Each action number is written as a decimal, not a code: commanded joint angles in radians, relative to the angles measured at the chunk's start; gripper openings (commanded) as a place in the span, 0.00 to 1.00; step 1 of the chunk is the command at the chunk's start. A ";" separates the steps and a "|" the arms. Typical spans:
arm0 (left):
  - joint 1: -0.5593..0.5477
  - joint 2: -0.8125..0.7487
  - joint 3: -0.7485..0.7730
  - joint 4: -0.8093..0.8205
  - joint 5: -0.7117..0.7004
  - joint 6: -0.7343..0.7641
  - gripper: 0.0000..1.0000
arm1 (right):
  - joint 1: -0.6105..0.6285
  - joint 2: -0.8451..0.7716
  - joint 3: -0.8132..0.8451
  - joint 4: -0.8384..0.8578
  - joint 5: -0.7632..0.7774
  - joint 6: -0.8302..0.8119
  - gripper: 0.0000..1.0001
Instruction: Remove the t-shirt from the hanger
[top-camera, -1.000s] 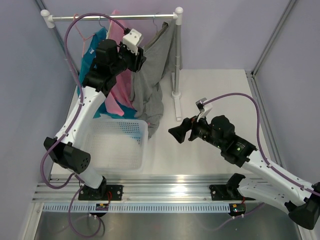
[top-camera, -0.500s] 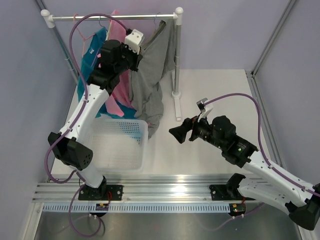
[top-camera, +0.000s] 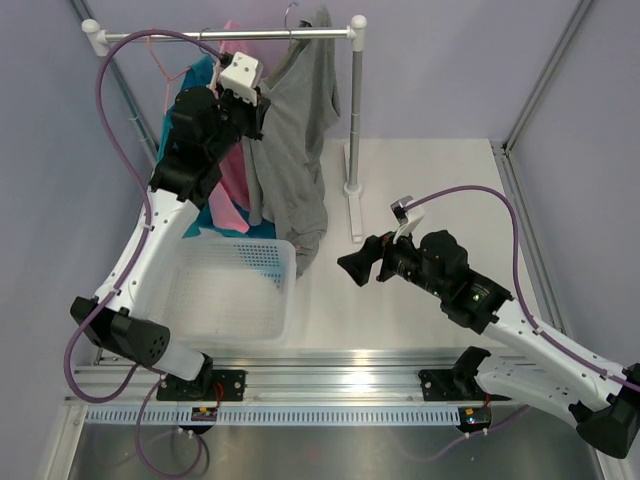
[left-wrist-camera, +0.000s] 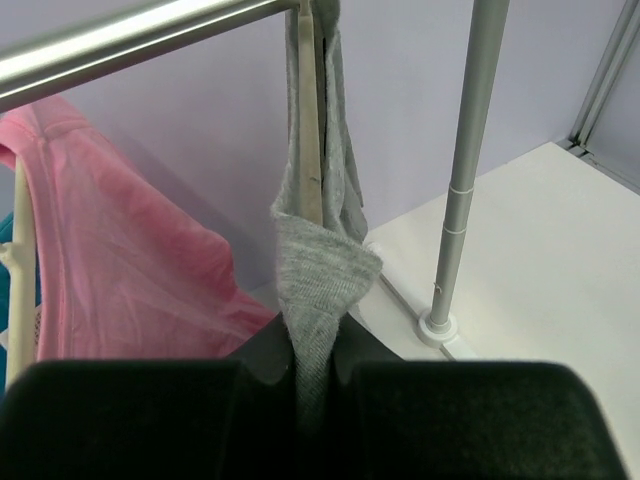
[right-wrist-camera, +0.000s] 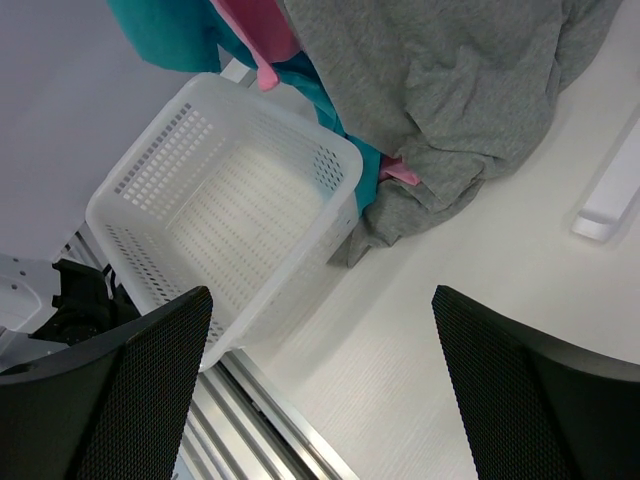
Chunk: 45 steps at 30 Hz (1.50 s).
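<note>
No text, label, brand or number can be read in any of the three views

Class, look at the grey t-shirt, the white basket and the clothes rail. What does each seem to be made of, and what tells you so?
The t-shirt: soft knitted fabric, matte, flecked grey; it folds and drapes. The basket: likely moulded plastic, white and slightly glossy, with perforated walls. The rail: apparently metal, a smooth silver tube with a bright sheen.
</note>
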 joint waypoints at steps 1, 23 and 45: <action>-0.001 -0.074 -0.002 0.176 -0.035 -0.010 0.00 | -0.005 0.007 0.044 -0.003 0.028 -0.027 0.99; -0.001 -0.259 -0.084 -0.092 0.112 -0.127 0.00 | -0.005 0.031 0.045 -0.009 0.002 -0.045 0.99; -0.040 -0.538 -0.367 -0.144 0.518 -0.309 0.00 | -0.005 -0.176 0.373 -0.163 0.029 -0.099 1.00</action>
